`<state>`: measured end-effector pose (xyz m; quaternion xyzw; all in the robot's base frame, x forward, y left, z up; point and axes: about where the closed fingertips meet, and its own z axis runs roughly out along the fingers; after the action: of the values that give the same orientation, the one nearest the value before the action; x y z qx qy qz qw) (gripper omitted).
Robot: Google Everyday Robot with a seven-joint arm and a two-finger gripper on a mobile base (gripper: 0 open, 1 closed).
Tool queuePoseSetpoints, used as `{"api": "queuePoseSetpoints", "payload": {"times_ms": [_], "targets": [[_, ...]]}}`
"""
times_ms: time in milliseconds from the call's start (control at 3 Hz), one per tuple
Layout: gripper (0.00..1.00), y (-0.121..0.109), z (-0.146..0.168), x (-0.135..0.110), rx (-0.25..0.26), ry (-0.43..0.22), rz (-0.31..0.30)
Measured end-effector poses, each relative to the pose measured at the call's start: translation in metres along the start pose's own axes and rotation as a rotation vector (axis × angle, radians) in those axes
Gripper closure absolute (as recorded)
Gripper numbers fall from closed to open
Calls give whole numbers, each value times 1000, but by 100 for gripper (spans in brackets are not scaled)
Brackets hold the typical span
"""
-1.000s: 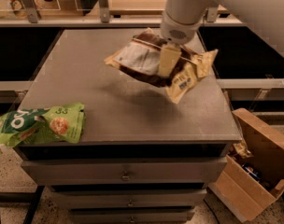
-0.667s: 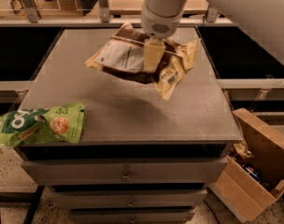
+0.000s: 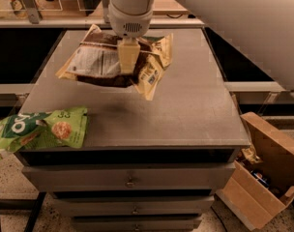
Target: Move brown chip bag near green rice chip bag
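Note:
The brown chip bag (image 3: 96,62) hangs in the air above the middle of the grey cabinet top (image 3: 195,105), its white label panel facing up and its cream ends drooping. My gripper (image 3: 128,62) comes down from the top of the view and is starting to open around the brown chip bag at its middle. The green rice chip bag (image 3: 38,129) lies flat on the front left corner of the cabinet top, partly hanging over the left edge. The brown bag is up and to the right of it, a clear gap apart.
The cabinet has drawers (image 3: 130,180) below its front edge. An open cardboard box (image 3: 263,173) stands on the floor at the right. A shelf rail (image 3: 50,23) runs behind the cabinet.
My gripper has carried the brown chip bag leftward over the cabinet top, closer to the green rice chip bag. The green bag has not moved.

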<state>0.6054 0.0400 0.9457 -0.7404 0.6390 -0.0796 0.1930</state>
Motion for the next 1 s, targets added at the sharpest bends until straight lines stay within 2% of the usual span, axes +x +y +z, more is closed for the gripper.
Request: {"api": "queuePoseSetpoints", "payload": {"times_ms": [667,1000], "targets": [[36,1,9,-47,-38,-43,-93],[10,1,9,-46,-35,-42,-92]]}}
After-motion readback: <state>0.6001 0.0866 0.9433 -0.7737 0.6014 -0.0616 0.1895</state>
